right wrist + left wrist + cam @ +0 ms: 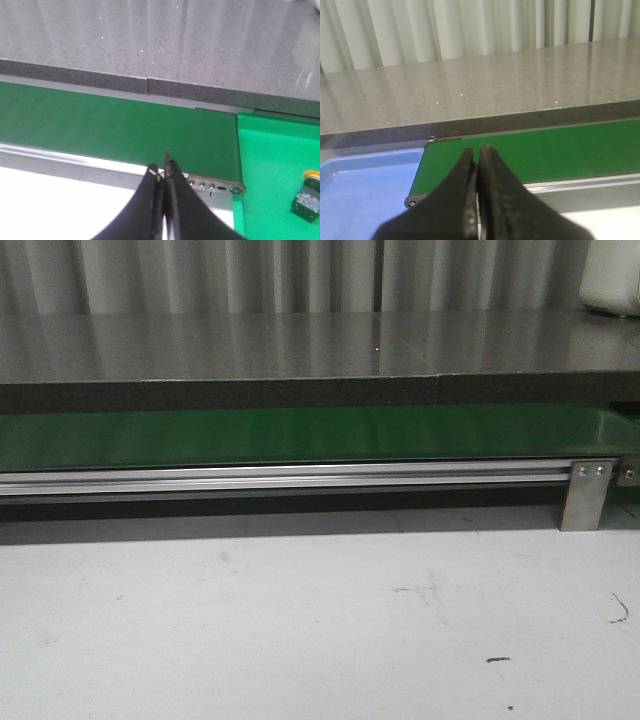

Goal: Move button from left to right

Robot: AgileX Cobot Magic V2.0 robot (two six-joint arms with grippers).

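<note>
The button (307,196), with an orange-yellow head and a black body, lies in the bright green tray (272,165) past the end of the green belt (115,130); it shows only in the right wrist view. My right gripper (162,169) is shut and empty, above the belt's near rail, well apart from the button. My left gripper (477,151) is shut and empty, above the other end of the belt (555,150), beside a blue tray (365,190). Neither gripper shows in the front view, where the belt (300,435) carries nothing.
A grey stone-like counter (300,345) runs behind the belt. An aluminium rail (280,478) with a bracket (586,495) runs along the belt's front. The white tabletop (300,620) lies in front. A white object (612,280) stands at the far right.
</note>
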